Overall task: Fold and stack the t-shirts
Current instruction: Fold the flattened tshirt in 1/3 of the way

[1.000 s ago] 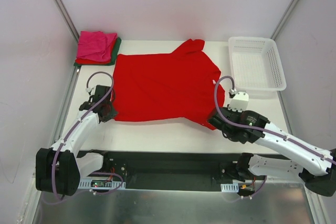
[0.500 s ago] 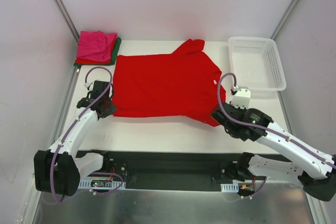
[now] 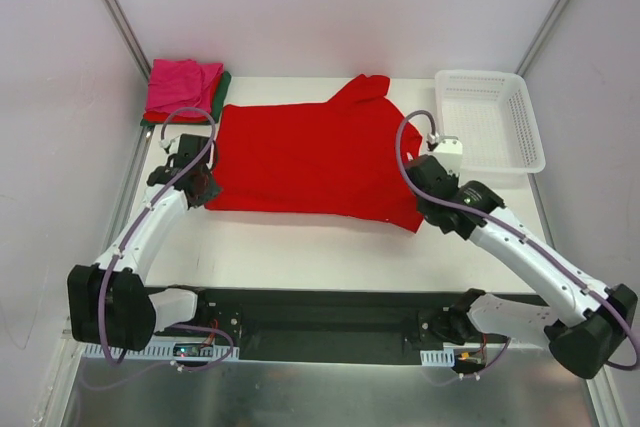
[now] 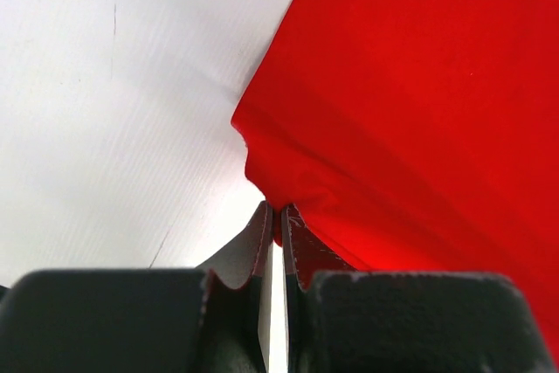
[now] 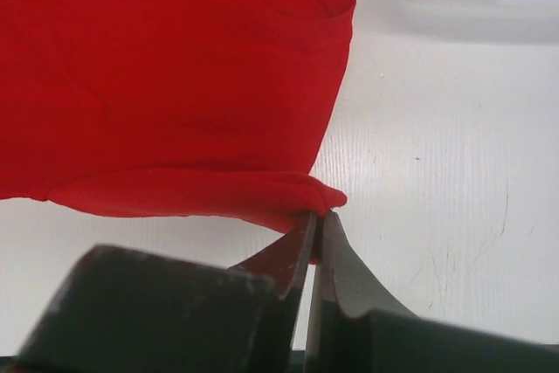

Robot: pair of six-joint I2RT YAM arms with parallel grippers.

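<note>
Left hand (image 4: 274,217), right hand (image 5: 314,221) — pinching red t-shirt (image 3: 310,157) corners

On table (image 3: 300,247): shirt (image 3: 310,157) centre; stack (image 3: 185,90) far left, just beside shirt; basket (image 3: 490,122) far right; left gripper (image 4: 275,216) at shirt's near-left corner, right gripper (image 5: 315,217) at near-right.

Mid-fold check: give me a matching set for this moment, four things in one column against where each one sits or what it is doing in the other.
Things:
1. left end effector
2. right end effector
3. white basket
4. pink t-shirt

Places or states:
A. far right of the table
B. shut on the red t-shirt's near right corner
C. top of the folded pile, far left
D. shut on the red t-shirt's near left corner

Pairs: 1-D, 2-B, 3-A, 4-C
</note>
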